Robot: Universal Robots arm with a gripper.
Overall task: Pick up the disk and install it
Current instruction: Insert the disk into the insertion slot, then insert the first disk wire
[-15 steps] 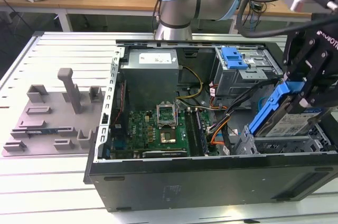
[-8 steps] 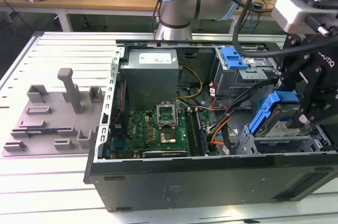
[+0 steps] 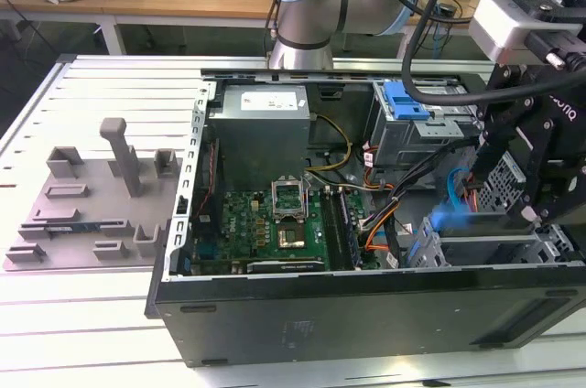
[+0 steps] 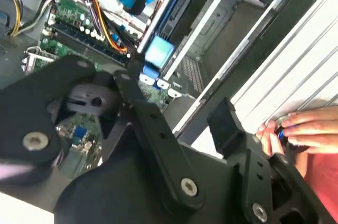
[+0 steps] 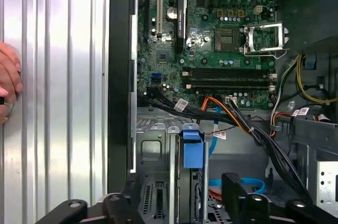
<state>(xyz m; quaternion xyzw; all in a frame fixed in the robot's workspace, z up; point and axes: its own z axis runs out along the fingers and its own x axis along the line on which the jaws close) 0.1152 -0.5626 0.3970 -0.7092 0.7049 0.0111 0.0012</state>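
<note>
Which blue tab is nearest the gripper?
The blue tab directly ahead of the open gripper; the other blue tab sits on the far drive cage.

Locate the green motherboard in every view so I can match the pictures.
Exterior view: the motherboard lies on the case floor next to the grey power supply.
Second wrist view: the motherboard lies next to the silver drive cage.
First wrist view: the motherboard lies between the black case wall and the yellow wires.
Shared landmark: the yellow wires near the board.

The disk point(image 5: 191, 152) on edge in the drive cage point(image 5: 153, 145)
Its blue carrier end sits just ahead of the end effector point(image 5: 182, 186), in line with it.
</note>
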